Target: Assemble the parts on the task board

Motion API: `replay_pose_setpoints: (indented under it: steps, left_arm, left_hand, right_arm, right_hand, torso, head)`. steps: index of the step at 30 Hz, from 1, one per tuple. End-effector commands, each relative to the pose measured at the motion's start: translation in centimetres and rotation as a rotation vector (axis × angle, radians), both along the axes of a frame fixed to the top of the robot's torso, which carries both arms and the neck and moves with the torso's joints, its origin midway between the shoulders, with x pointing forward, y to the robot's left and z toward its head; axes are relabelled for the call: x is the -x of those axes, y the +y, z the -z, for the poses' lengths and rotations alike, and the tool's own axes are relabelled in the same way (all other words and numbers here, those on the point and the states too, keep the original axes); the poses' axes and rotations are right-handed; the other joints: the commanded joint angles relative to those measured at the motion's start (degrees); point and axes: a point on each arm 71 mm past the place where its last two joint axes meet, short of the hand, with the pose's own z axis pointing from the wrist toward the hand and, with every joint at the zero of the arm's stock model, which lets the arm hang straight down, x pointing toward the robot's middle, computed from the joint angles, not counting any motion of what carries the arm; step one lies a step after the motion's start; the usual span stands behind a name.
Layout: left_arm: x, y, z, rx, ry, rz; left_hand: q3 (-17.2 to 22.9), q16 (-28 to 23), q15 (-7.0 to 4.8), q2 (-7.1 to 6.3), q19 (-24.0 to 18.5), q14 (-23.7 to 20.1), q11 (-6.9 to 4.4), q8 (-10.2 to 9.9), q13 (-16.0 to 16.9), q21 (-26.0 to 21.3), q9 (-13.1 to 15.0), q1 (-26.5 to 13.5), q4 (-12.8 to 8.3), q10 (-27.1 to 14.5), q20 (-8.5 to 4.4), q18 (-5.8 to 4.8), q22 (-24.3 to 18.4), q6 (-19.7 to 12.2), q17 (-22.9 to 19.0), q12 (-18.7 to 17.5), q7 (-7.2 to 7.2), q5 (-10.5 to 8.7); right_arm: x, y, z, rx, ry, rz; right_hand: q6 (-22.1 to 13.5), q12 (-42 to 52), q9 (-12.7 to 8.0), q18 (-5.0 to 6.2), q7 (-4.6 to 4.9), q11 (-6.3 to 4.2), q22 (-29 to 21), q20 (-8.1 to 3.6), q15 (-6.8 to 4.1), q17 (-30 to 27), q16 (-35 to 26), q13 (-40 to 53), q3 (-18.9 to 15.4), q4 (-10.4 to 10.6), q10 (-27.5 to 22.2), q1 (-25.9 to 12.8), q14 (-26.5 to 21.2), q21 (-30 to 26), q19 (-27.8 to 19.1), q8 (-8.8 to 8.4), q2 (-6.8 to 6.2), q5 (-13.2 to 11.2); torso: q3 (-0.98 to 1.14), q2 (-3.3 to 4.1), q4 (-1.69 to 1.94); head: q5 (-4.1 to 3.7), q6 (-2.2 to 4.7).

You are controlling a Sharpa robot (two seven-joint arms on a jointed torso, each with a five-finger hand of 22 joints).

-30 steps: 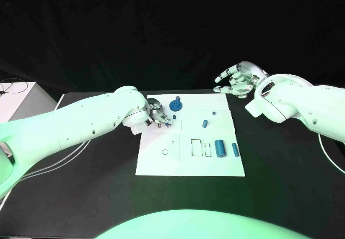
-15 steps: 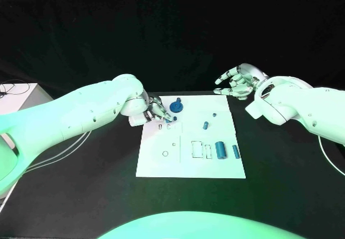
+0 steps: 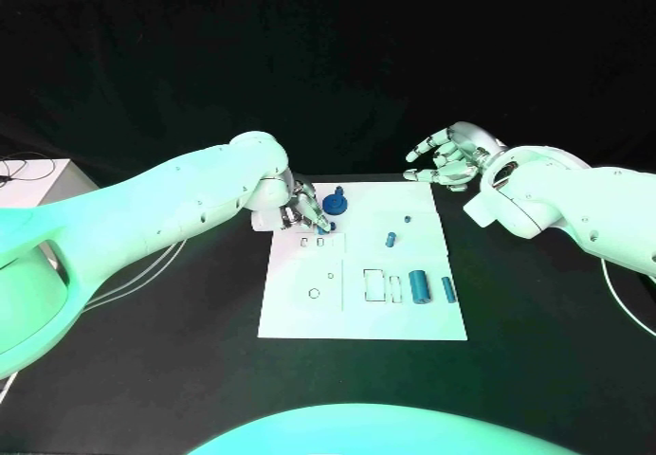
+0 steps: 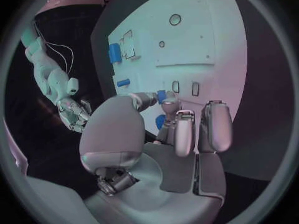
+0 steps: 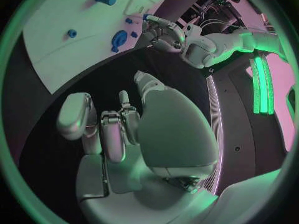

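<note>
Black table (image 3: 164, 379) bearing the white task board (image 3: 362, 318), over whose far left corner the left hand (image 3: 303, 208) pinches a small blue part (image 3: 322, 227), seemingly to seat it, while the right hand (image 3: 448, 156) waits open beyond the far edge

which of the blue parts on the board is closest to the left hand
The small blue part at its fingertips, then the round blue gear-like part at the far edge of the task board, right beside the left hand. The blue cylinders lie nearer the robot, on the board's right side.
</note>
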Motion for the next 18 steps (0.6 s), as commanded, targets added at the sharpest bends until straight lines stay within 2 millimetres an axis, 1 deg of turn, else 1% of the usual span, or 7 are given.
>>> replay_pose_setpoints:
  steps: [1,6,8,11,12,15,18]
  left_arm:
    - [-0.1,-0.2,-0.1,-0.074,-0.005,0.054]
    - [-0.5,-0.8,-0.2,-0.121,-0.018,0.076]
    - [-0.6,-1.0,-0.3,-0.140,-0.019,0.087]
    - [-0.8,-1.3,-0.3,-0.169,-0.004,0.110]
    - [-0.8,-1.4,-0.3,-0.175,0.002,0.115]
    - [-0.9,-1.5,-0.2,-0.189,0.021,0.130]
    - [-0.9,-1.6,-0.2,-0.198,0.038,0.142]
  left_hand:
    - [13.2,-0.2,0.39,0.35,-0.3,5.4,0.03,-0.2,0.1,-0.2,0.0,-0.2,-12.9,-0.3,0.15,0.89,0.0,-0.3,14.1,-0.1,0.07,0.27]
    - [14.0,0.0,0.44,-0.25,0.0,5.6,0.06,-0.1,1.6,0.2,0.1,-0.2,-14.2,0.9,0.31,0.80,0.5,0.3,14.4,1.3,0.11,1.13]
    - [14.1,0.1,0.37,-0.71,0.2,5.6,-0.02,-0.2,2.6,0.4,0.0,-0.3,-14.9,2.0,0.33,0.73,0.9,0.9,14.5,2.1,0.02,2.27]
    - [13.4,0.2,0.10,-1.64,0.6,5.7,-0.34,-1.1,4.6,0.9,-0.6,-0.7,-15.8,4.1,0.20,0.60,1.5,2.8,14.8,3.4,-0.30,6.72]
    - [13.2,0.3,0.03,-1.80,0.7,5.8,-0.43,-1.5,5.0,1.0,-0.7,-0.8,-16.0,4.5,0.14,0.56,1.7,3.3,14.9,3.7,-0.40,7.53]
    - [12.8,0.3,-0.05,-2.01,0.7,5.8,-0.52,-2.0,5.4,1.2,-0.9,-0.7,-16.3,5.0,0.08,0.53,1.9,3.8,14.9,3.9,-0.50,8.29]
    - [12.4,0.4,-0.15,-2.25,0.9,5.9,-0.63,-2.6,6.0,1.4,-1.2,-0.8,-16.6,5.6,0.01,0.45,2.2,4.6,15.1,4.1,-0.61,9.33]
  right_arm:
    - [0.0,0.2,0.0,0.008,0.003,-0.018]
    - [0.0,0.3,0.0,0.008,0.003,-0.019]
    - [0.0,0.4,0.0,0.008,0.003,-0.020]
    - [0.0,0.5,0.0,0.008,0.003,-0.023]
    - [0.0,0.6,0.0,0.008,0.004,-0.024]
    - [0.0,0.7,0.0,0.007,0.003,-0.025]
    - [0.0,0.8,0.0,0.007,0.003,-0.026]
  right_hand:
    - [-0.5,-0.1,0.1,0.41,0.11,-0.11,-0.1,0.12,0.11,9.5,-0.4,4.6,0.4,0.0,-0.2,-0.5,4.6,-0.4,-0.4,0.20,-0.08,0.3]
    - [-0.5,-0.1,0.1,0.41,0.11,-0.11,-0.1,0.12,0.11,9.5,-0.4,4.6,0.4,0.0,-0.2,-0.5,4.6,-0.4,-0.4,0.20,-0.08,0.3]
    - [-0.5,-0.1,0.1,0.41,0.11,-0.11,-0.1,0.12,0.11,9.5,-0.4,4.6,0.4,0.0,-0.2,-0.5,4.6,-0.4,-0.4,0.20,-0.08,0.3]
    - [-0.5,-0.1,0.1,0.41,0.11,-0.11,-0.1,0.12,0.11,9.5,-0.4,4.6,0.4,0.0,-0.2,-0.5,4.6,-0.4,-0.4,0.20,-0.08,0.3]
    - [-0.5,-0.1,0.1,0.41,0.11,-0.11,-0.1,0.12,0.11,9.5,-0.4,4.6,0.4,0.0,-0.2,-0.5,4.6,-0.4,-0.4,0.20,-0.08,0.3]
    - [-0.5,-0.1,0.1,0.41,0.11,-0.11,-0.1,0.12,0.11,9.5,-0.4,4.6,0.4,0.0,-0.2,-0.5,4.6,-0.4,-0.4,0.20,-0.08,0.3]
    - [-0.5,-0.1,0.1,0.41,0.11,-0.11,-0.1,0.12,0.11,9.5,-0.4,4.6,0.4,0.0,-0.2,-0.5,4.6,-0.4,-0.4,0.20,-0.08,0.3]
  torso:
    - [0.03,-0.05,0.07]
    - [-0.05,0.00,0.00]
    - [-0.04,0.01,-0.02]
    - [-0.01,-0.02,-0.09]
    - [0.00,-0.05,-0.10]
    - [0.05,-0.05,-0.05]
    - [0.03,-0.02,0.04]
  head:
    - [-0.06,-0.07]
    - [-0.02,-0.09]
    - [-0.03,-0.06]
    - [0.06,-0.08]
    - [0.09,-0.11]
    - [0.11,-0.11]
    - [0.01,-0.11]
